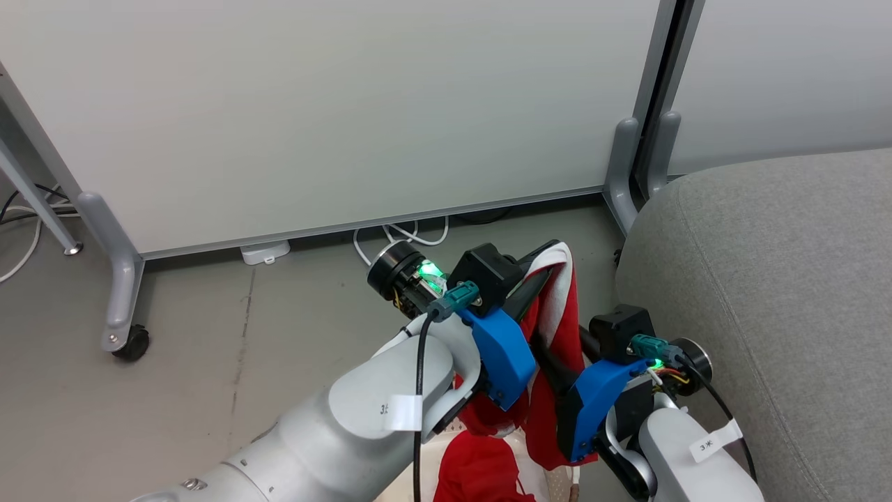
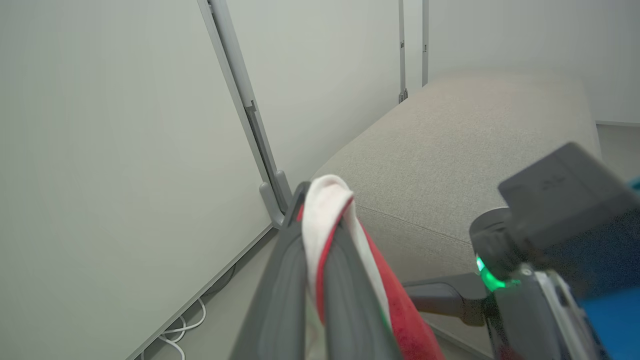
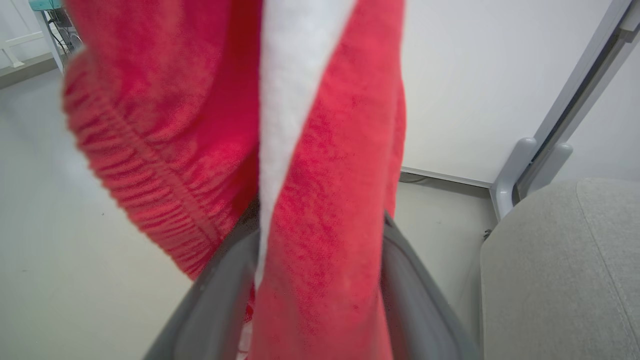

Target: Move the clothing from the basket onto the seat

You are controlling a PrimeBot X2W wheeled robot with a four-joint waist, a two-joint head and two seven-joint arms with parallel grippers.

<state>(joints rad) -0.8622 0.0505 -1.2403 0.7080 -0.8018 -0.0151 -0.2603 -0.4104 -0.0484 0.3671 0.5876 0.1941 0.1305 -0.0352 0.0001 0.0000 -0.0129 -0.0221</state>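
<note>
The left arm (image 1: 362,411) rises from the lower left of the head view to the centre. Its gripper (image 1: 540,279) points up and right, fingers pinched together on the clothing (image 1: 561,307). The right gripper (image 1: 557,366), lower right of centre, points up and left, its fingers closing on the same clothing.

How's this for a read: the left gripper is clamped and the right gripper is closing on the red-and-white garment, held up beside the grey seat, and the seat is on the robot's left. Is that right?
Not quite. The seat is on the robot's right, not its left, as the head view shows. The rest holds: the left gripper is clamped and the right gripper is closing on the red-and-white garment, held up beside the seat.
</note>
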